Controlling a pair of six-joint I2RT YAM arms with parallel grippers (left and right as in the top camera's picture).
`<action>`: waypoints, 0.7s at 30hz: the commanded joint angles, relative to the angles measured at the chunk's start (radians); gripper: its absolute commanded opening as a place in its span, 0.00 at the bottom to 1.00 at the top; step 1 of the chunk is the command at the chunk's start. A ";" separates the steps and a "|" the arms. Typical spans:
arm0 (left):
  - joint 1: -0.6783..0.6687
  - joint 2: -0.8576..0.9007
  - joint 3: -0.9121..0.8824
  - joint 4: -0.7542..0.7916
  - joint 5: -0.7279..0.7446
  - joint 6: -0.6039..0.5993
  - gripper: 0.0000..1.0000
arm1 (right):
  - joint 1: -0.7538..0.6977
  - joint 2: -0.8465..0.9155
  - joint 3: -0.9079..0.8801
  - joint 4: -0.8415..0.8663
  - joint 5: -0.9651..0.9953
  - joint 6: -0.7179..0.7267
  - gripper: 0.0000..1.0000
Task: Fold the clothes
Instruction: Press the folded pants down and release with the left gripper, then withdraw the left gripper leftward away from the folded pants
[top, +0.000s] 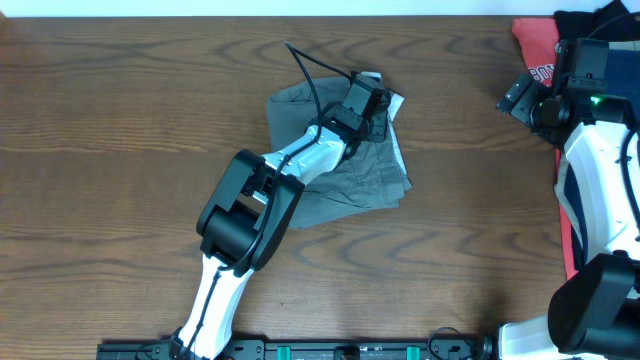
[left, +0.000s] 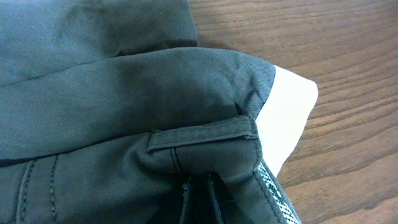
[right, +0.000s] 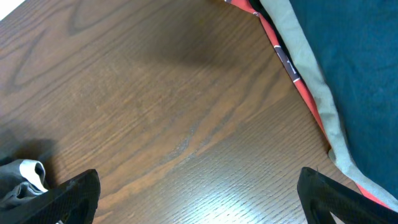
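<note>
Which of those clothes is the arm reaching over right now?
The grey shorts, alone mid-table under the left gripper. The coral-red garment lies apart, heaped at the right edge of the table.

Shorts (top: 375, 175) read dark grey, plain twill, with a white pocket lining (left: 289, 115) and speckled black-and-white trim. Table (top: 120, 130) is warm brown with swirling wood grain. There's a coral-red garment (top: 530, 40) with white print, and deep teal-navy cloth (right: 360, 56) edged pale grey.

A robotics lab bench is indicated: a left arm (top: 245, 215) and right arm (top: 600, 180) are mounted at a wood-grain tabletop (top: 110, 150).
</note>
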 joint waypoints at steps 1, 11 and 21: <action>0.002 -0.060 0.013 -0.003 0.027 -0.009 0.13 | 0.001 -0.013 0.015 0.000 0.002 -0.007 0.99; 0.015 -0.412 0.013 -0.233 0.061 0.059 1.00 | 0.001 -0.013 0.015 0.000 0.002 -0.007 0.99; 0.149 -0.637 0.013 -0.803 -0.127 0.133 0.98 | 0.001 -0.013 0.015 0.000 0.002 -0.007 0.99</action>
